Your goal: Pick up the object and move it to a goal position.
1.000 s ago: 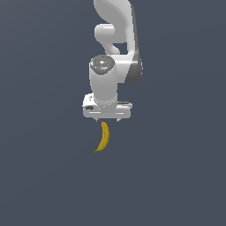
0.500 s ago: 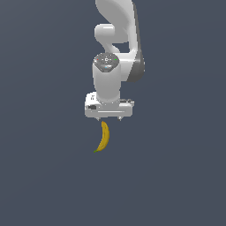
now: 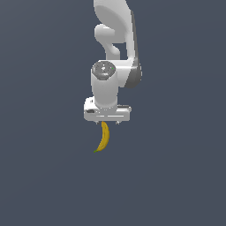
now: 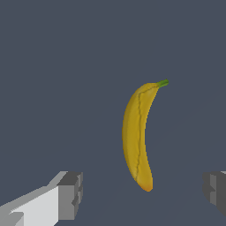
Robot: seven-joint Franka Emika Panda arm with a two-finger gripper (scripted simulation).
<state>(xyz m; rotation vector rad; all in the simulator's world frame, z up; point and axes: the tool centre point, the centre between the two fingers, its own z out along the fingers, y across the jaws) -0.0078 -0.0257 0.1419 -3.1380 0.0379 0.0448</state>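
In the exterior view the white arm (image 3: 115, 53) comes down from the top edge in smooth rounded segments with a dark band at one joint, and its wrist points straight down. The gripper (image 3: 107, 123) sits at the end of a flat, boxy white hand, low over the plain dark grey desk (image 3: 44, 176). The banana (image 3: 103, 137) lies on the desk just below the gripper in this picture, a slim yellow curve whose dark greenish tip points toward the exterior view's left and nearer edge. Only two short finger stubs show under the hand, so the opening cannot be read here.

In the wrist view the banana (image 4: 138, 137) is smooth and glossy, with a faint ridge along its length, a green stem and a blunt orange-tinged end. Two blocky grey fingertips (image 4: 70, 195) stand far apart, one to each side of the fruit's blunt end, and neither touches it. The gripper (image 4: 143, 194) is spread wide and holds nothing.
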